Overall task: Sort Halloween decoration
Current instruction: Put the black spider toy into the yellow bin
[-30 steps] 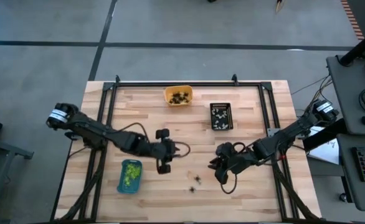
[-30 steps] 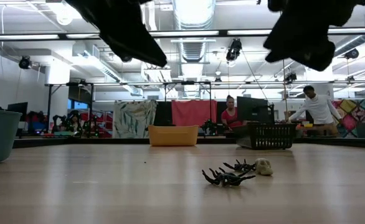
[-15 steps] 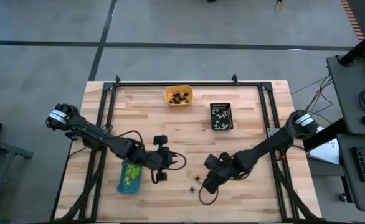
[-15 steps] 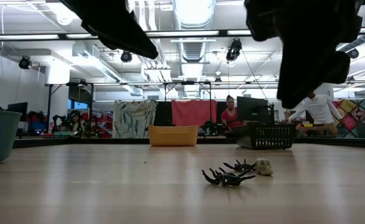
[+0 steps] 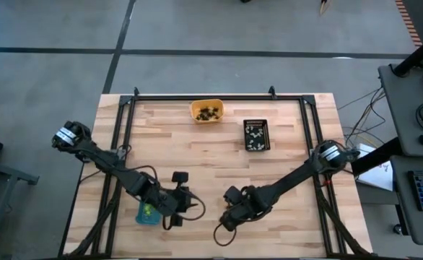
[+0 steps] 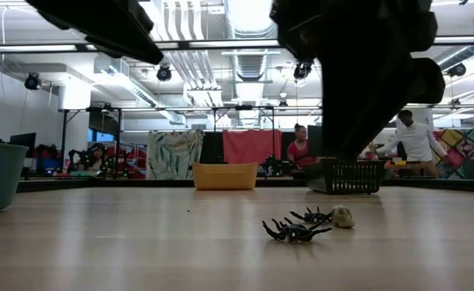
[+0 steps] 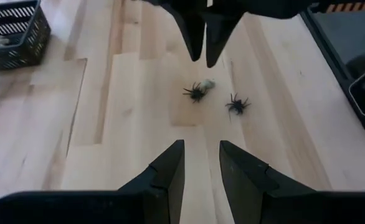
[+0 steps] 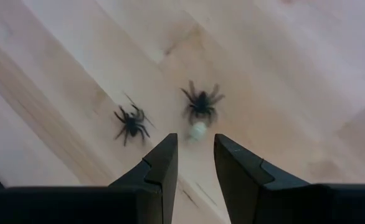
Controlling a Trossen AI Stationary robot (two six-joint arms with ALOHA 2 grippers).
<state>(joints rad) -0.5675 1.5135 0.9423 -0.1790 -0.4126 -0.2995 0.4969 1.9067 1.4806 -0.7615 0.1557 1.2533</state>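
From overhead the 2 arms cover the loose trinkets completely, so you only get the trays: orange tray (image 5: 206,111), black basket (image 5: 255,135), and the blue tray (image 5: 148,213) half under the left arm. The wrist cams fill that in. The right gripper (image 8: 195,155) has its fingers (image 8: 162,163) a narrow gap apart, holding nothing, and just past the tips sits a small whitish trinket (image 8: 198,130) touching a black spider (image 8: 201,103), with a 2nd black spider (image 8: 131,122) off to one side of the fingers. The left gripper (image 7: 201,163) is also narrowly parted and empty, pointing at the same 3 pieces from the opposite side, with the right gripper's fingers beyond them. The low cam shows the spiders (image 6: 295,229) and the whitish piece lying flat on the table (image 6: 140,242), with both grippers above it and people in the background.
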